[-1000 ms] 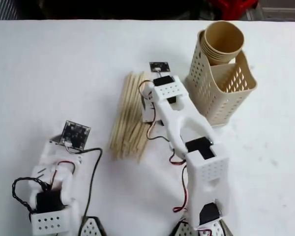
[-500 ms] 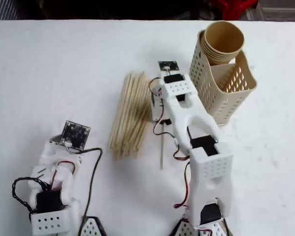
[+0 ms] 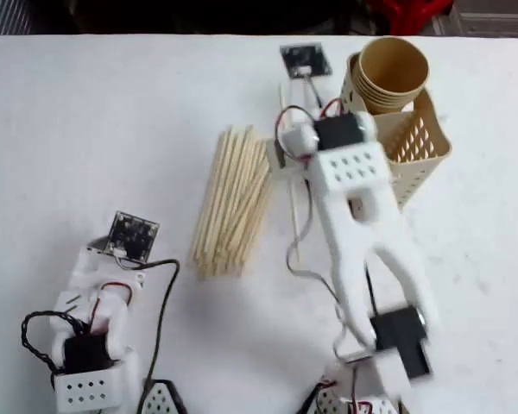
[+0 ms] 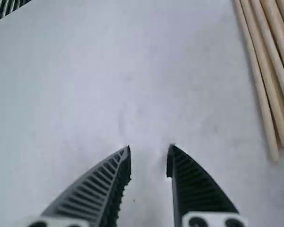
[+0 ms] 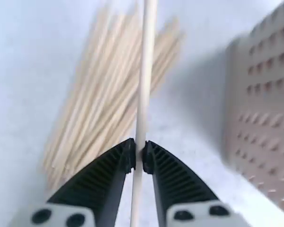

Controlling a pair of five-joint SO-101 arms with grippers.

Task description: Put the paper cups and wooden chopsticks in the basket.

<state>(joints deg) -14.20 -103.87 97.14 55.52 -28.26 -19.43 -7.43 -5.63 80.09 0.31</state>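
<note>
1. Lower left of the high view: the left claw (image 4: pixel 149 149) hangs over bare worktop (image 3: pixel 86 112). Its ribbed black jaws are slightly apart and hold nothing. The near ends of the loose chopsticks lie just off to one side of it.
2. Middle of the high view: the pile of chopsticks (image 3: pixel 233 203) lies flat on the white worktop. They are thin, round, pale wooden sticks, roughly parallel. Their long axis runs from the lower edge of the frame toward the upper edge, leaning a little to the right.
3. Right of the pile, and apart from it, the right claw (image 5: pixel 138 151) is clamped on a single chopstick (image 5: pixel 146 71), gripping it partway along. In the high view that stick (image 3: pixel 292 226) points up and down the frame, with length sticking out on both sides of the grip.
4. Just right of the held stick stands the basket (image 3: pixel 427 142). It is cream plastic, upright and open-topped, with walls full of small holes.
   - The right arm is by far the nearer one.
   - The stick lies alongside the basket wall rather than over the opening.
   - So it probably has to go rightward over the rim and tip end-down to drop in.
5. Upper right of the high view: a nested stack of tan paper cups (image 3: pixel 388 73) already sits in the basket's far section. The nearer section looks open.
</note>
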